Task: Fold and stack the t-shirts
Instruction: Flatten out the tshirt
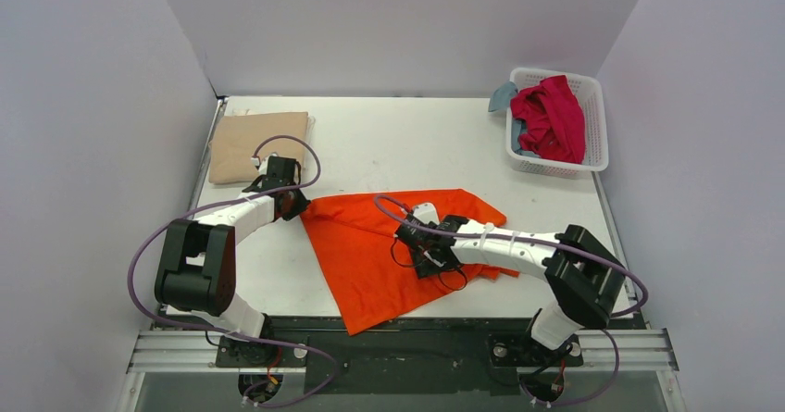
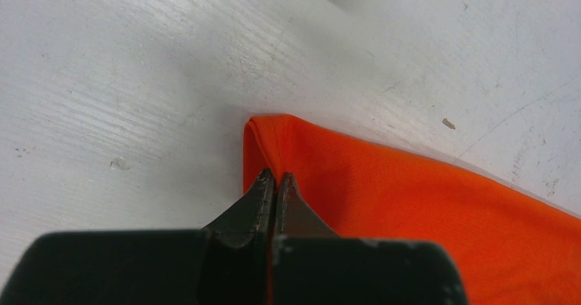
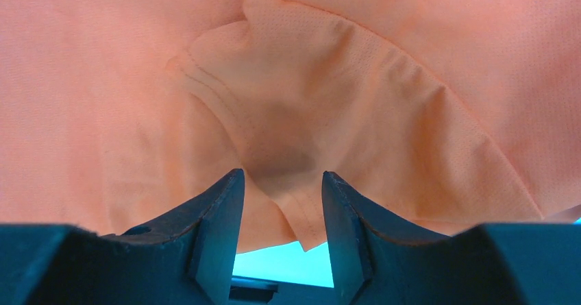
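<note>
— What's on the left?
— A folded tan cloth t-shirt (image 1: 257, 143) lies at ten o'clock. The left gripper (image 2: 275, 181) is clenched on the nine-o'clock corner of the bright orange cloth t-shirt (image 1: 370, 264), which is spread at table centre.
— And to the right?
— The right gripper (image 3: 281, 178) has its jaws parted, with bunched orange cloth between them. At two o'clock, a white plastic lattice basket (image 1: 597, 125) holds a crimson red cloth t-shirt (image 1: 551, 116) and a grey-blue cloth t-shirt (image 1: 503, 95).

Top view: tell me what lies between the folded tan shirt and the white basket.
Nothing: the top view shows bare white table between the tan shirt and the basket; the orange shirt lies further forward.
</note>
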`<move>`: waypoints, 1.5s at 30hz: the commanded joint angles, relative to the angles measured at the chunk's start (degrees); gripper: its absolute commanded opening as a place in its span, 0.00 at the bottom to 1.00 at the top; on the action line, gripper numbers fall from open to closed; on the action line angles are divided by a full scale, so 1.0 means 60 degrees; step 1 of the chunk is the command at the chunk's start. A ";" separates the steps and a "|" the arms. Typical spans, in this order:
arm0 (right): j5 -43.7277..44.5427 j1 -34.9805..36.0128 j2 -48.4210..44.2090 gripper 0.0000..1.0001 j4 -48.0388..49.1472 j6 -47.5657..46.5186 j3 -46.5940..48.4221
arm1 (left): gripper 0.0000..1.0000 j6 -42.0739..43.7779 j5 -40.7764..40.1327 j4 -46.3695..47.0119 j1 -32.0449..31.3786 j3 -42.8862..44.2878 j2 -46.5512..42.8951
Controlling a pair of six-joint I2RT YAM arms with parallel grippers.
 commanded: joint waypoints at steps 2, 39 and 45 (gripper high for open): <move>0.0855 0.0099 0.0366 0.41 -0.0638 -0.0251 0.0352 | 0.00 0.0157 0.0136 0.0415 0.0071 0.0087 -0.0226; 0.7406 -0.0860 -0.3399 0.00 -0.1251 -0.1883 0.1314 | 0.00 0.0059 -0.0014 0.0255 0.0069 0.0361 -0.3065; 0.7597 -0.1145 -0.4712 0.00 -0.0367 -0.5198 0.3023 | 0.00 0.0030 -0.0394 -0.0623 -0.0060 0.1630 -0.4773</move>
